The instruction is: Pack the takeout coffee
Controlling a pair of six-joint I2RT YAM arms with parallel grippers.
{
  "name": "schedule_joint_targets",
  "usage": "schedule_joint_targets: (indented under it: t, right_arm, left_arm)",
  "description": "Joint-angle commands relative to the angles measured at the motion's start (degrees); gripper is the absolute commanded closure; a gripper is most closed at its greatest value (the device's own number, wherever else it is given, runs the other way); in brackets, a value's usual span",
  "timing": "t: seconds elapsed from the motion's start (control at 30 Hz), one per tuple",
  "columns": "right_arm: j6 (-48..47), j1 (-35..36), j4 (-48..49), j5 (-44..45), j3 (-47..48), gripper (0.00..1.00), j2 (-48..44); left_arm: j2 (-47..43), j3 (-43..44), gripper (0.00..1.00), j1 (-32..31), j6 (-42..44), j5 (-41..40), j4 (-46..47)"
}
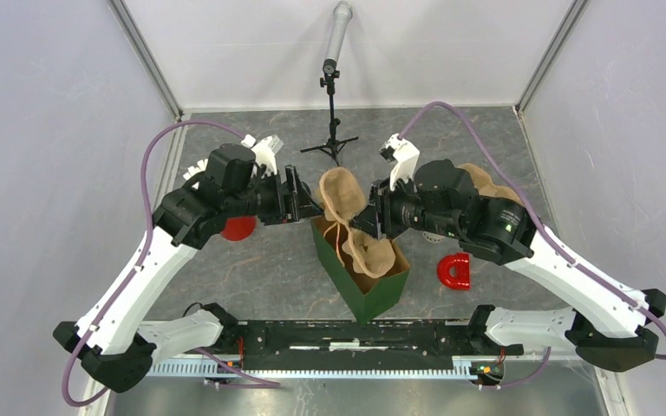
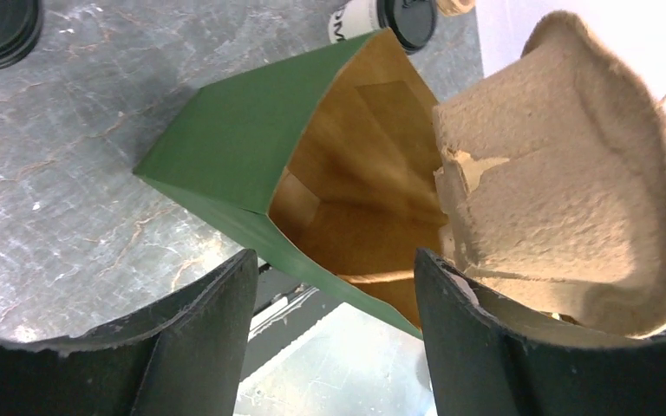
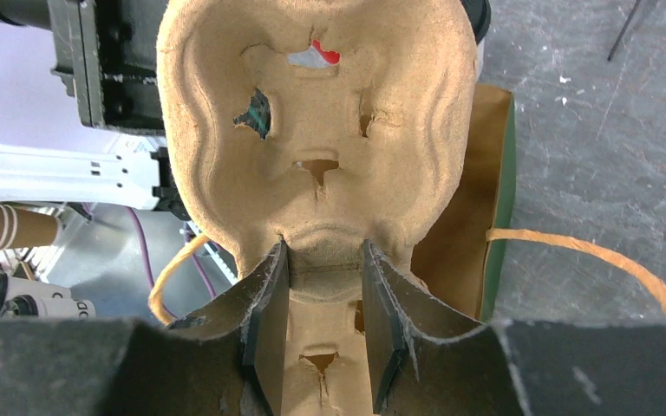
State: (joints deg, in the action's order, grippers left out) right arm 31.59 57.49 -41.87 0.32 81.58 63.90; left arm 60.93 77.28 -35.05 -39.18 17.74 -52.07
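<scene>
Your right gripper [image 3: 323, 251] is closed tight on the middle ridge of the brown cup carrier [image 3: 312, 113], one finger on each side. The carrier stands on edge beyond the fingertips, its moulded face toward the wrist camera. Just behind it is the open mouth of the green paper bag [image 1: 373, 290], which stands on the desk [image 1: 260, 269]. From above, the carrier's lower end looks to be inside the mouth while its upper end sticks out over the far rim. Your left gripper [image 2: 334, 260] is wide open and has hold of nothing. It hovers just beside the bag's far-left corner, with the carrier close against one of its fingers. The takeout coffee [image 2: 355, 17] is on the desk beyond the bag, apart from both grippers. The left wrist view shows it, cropped at the top edge, so I cannot tell you whether it is upright. The step in hand looks like feeding the carrier into the bag. To do it well, line it up with the bag's long side and go down slowly. Watch the twine handle [image 3: 581, 256] and the thin paper walls, which will likely buckle or tip if an edge catches. Steady the rim with the left gripper if the bag leans.
</scene>
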Motion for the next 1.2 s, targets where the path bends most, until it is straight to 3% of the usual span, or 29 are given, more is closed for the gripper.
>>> schedule_joint_targets:
  t: [0.0, 0.53, 0.87, 1.17]
  right_arm:
    - [0.6, 1.4, -3.0, 3.5, 2.4, 0.65, 1.0]
    - [-2.4, 3.4, -11.9, 7.6, 6.4, 0.64, 5.1]
    - [-4.6, 5.6, -16.7, 10.1, 7.5, 0.64, 8.3]
    - [-6.5, 7.0, -15.7, 12.5, 5.3, 0.61, 9.7]
  left_arm:
    - [0.4, -1.4, 0.28, 0.2, -0.9, -5.3, 1.4]
    - [3.3, -3.2, 0.33, 0.2, 3.6, -7.8, 4.6]
    - [2.5, -1.7, 0.44, 0.2, 3.3, -8.1, 3.1]
    - [1.8, 0.2, 0.37, 0.2, 0.7, -7.3, 0.4]
